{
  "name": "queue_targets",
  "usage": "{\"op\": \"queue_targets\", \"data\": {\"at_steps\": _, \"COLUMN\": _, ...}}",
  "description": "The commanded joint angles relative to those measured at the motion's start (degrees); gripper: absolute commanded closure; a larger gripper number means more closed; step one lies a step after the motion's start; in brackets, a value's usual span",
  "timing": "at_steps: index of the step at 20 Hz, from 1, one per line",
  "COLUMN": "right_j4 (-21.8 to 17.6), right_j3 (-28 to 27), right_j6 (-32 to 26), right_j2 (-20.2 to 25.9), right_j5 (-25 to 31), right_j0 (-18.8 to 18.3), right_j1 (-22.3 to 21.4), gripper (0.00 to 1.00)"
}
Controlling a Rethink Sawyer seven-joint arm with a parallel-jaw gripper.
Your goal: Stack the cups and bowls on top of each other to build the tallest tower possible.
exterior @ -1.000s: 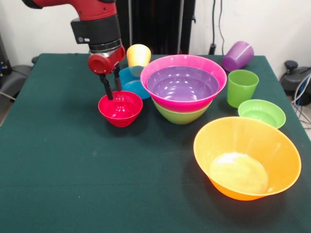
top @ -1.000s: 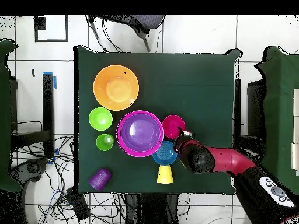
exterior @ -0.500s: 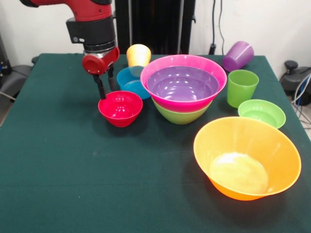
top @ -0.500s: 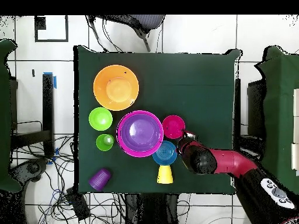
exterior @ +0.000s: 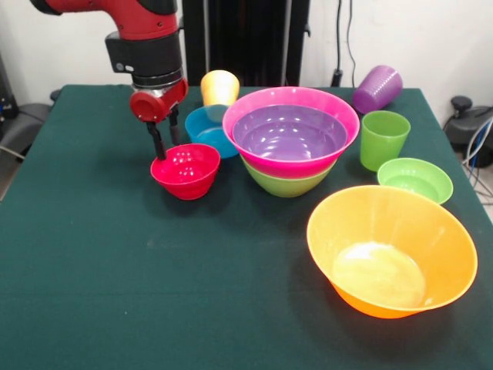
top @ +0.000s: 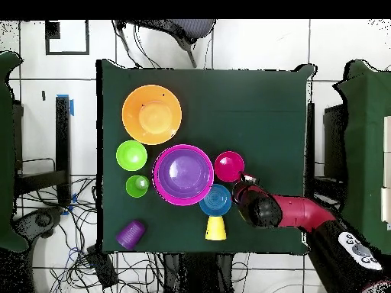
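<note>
The tower [exterior: 290, 146] stands mid-table: purple bowl [exterior: 290, 132] nested in pink bowl [exterior: 254, 104], on a green bowl [exterior: 285, 185]. At its nine o'clock sits the red bowl [exterior: 185, 170], tilted, and the gripper [exterior: 164, 142] is wide open, its fingers at the bowl's far rim. Blue bowl [exterior: 202, 127] and yellow cup [exterior: 219, 86] lie behind; the orange bowl [exterior: 391, 250] at five o'clock.

Dark green bench [exterior: 115, 293] under everything, cloth-covered and square from overhead. Behind it in the front view, a white wall [exterior: 416, 38] with black cables [exterior: 341, 38] hanging down and a dark panel [exterior: 246, 38]. Tiled floor [top: 260, 46] around the bench from above, tangled cables [top: 114, 263] along the lower edge, blue tape [top: 72, 105] at left.
</note>
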Motion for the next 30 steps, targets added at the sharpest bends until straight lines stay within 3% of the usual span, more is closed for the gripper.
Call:
{"op": "queue_targets", "data": {"at_steps": 1, "right_j4": -4.2, "right_j3": -4.5, "right_j6": 3.3, "right_j2": -1.0, "right_j5": 6.9, "right_j0": 2.7, "right_j1": 3.3, "gripper": 0.0}}
{"op": "queue_targets", "data": {"at_steps": 17, "right_j4": -4.4, "right_j3": -5.3, "right_j6": 3.7, "right_j2": -2.8, "right_j5": 6.5, "right_j0": 4.3, "right_j1": 3.6, "gripper": 0.0}}
{"op": "queue_targets", "data": {"at_steps": 30, "right_j4": -5.9, "right_j3": -5.1, "right_j6": 0.2, "right_j2": -1.5, "right_j5": 8.0, "right_j0": 4.8, "right_j1": 2.7, "gripper": 0.0}}
